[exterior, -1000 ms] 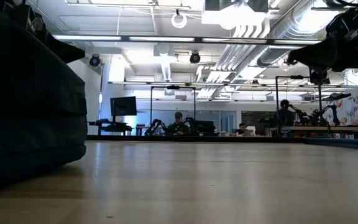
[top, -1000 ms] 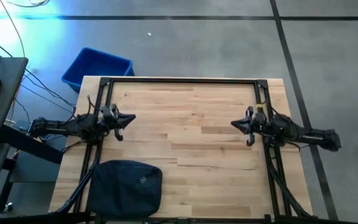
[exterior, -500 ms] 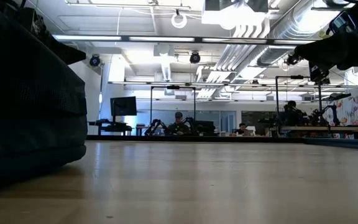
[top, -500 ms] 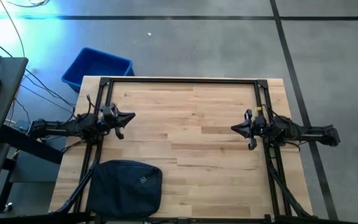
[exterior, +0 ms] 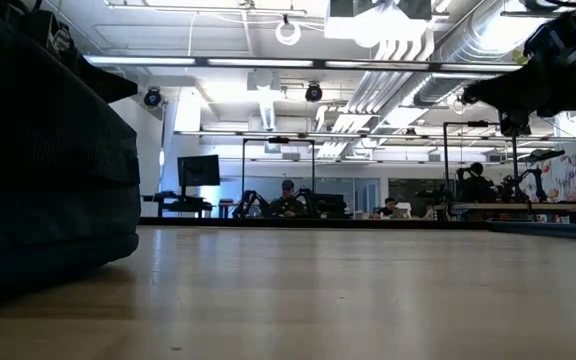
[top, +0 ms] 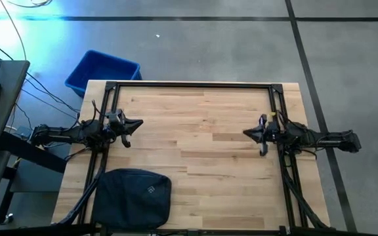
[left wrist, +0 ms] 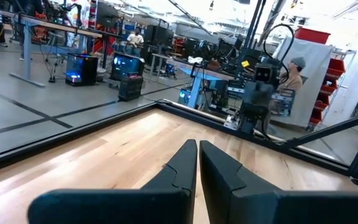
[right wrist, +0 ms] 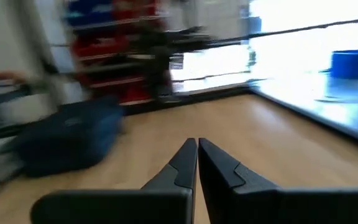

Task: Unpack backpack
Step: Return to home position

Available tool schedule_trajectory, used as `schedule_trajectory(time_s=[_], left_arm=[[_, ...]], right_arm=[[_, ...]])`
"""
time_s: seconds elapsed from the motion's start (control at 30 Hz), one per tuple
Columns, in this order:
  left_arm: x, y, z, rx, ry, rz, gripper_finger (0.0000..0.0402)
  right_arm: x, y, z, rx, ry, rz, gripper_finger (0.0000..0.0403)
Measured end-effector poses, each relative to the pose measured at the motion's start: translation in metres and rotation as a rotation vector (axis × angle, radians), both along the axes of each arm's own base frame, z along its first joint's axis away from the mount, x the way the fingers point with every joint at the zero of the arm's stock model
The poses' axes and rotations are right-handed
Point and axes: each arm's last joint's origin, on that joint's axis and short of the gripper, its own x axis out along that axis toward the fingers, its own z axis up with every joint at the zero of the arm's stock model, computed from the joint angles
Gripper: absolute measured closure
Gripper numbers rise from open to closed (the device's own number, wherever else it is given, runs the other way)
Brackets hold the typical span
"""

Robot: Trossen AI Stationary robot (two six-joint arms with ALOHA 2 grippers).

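The dark navy backpack [top: 132, 198] lies flat on the wooden table [top: 202, 151] at its near left corner, small white logo up; it fills the left of the low view [exterior: 38, 170] and shows blurred in the right wrist view [right wrist: 67, 140]. My left gripper [top: 140, 123] hovers shut at the table's left side, pointing level toward the right, clear of the backpack; its fingertips [left wrist: 197, 144] meet. My right gripper [top: 245, 134] hovers shut at the right side, pointing level toward the left, fingertips [right wrist: 197, 143] together.
A bright blue plastic bin [top: 102, 71] stands on the floor beyond the table's far left corner. A black frame [top: 192, 84] runs along the table's edges. The middle of the table [top: 202, 131] between the grippers is bare wood. People sit at benches far behind [exterior: 286, 200].
My right gripper has swung a little toward the table's near edge and turned its tip slightly, staying shut. The backpack and my left arm have kept still.
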Motion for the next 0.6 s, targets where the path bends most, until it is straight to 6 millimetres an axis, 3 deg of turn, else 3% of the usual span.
schedule_trajectory(time_s=[0.37, 0.6], left_arm=[[0.000, -0.001, 0.000, 0.024, 0.010, -0.024, 0.0402], [0.002, -0.011, -0.004, 0.244, 0.083, -0.372, 0.0402]], right_arm=[[0.000, -0.001, 0.001, -0.003, 0.001, -0.033, 0.0403], [0.000, -0.001, 0.001, -0.003, 0.001, -0.033, 0.0403]])
